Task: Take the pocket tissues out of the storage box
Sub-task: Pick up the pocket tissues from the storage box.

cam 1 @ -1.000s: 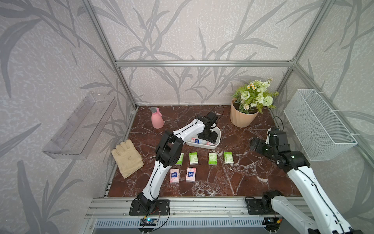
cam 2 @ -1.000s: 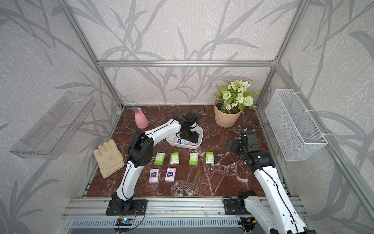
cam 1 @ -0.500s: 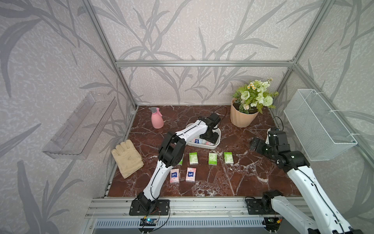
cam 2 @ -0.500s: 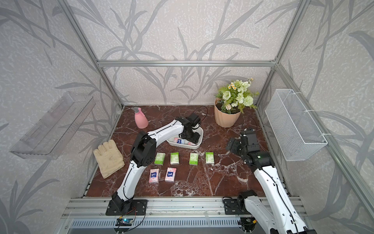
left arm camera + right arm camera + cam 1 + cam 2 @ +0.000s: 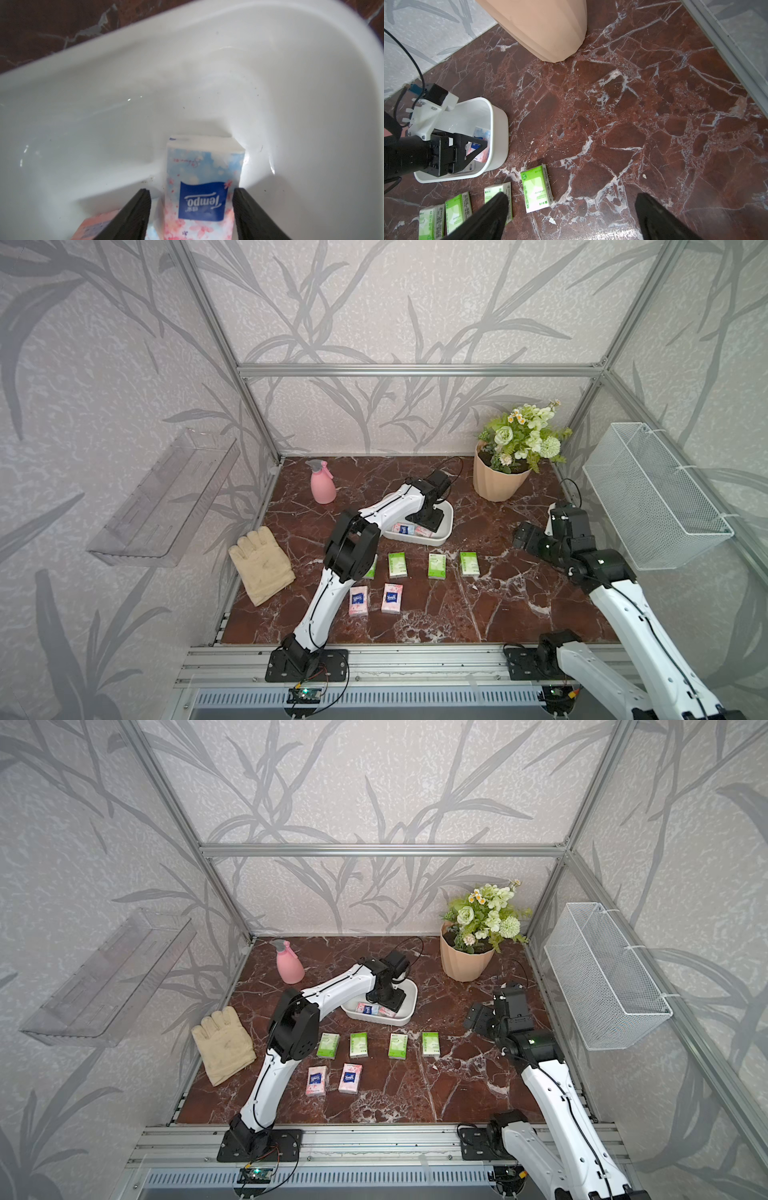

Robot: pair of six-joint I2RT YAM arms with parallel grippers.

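Note:
The white storage box (image 5: 446, 526) (image 5: 409, 1006) stands mid-table with my left gripper (image 5: 426, 526) (image 5: 191, 189) lowered into it. Its jaws are open and straddle a pale blue pocket tissue packet (image 5: 202, 178) lying near the box wall (image 5: 187, 72), with a gap on one side. A pink packet (image 5: 93, 226) lies beside it in the box. On the marble in front lie several green packets (image 5: 436, 566) (image 5: 358, 1044) in a row and two pink ones (image 5: 392, 598) (image 5: 316, 1080). My right gripper (image 5: 524, 536) (image 5: 572, 195) hovers open and empty at the right.
A peach flower pot (image 5: 498, 483) stands back right and a pink spray bottle (image 5: 323, 485) back left. A beige glove (image 5: 261, 564) lies at the left edge. A white wire basket (image 5: 652, 497) hangs on the right wall, a clear shelf (image 5: 166, 497) on the left.
The left gripper has shifted slightly right and sunk deeper into the box, its jaws narrowing around the pale blue packet. The right arm has not moved.

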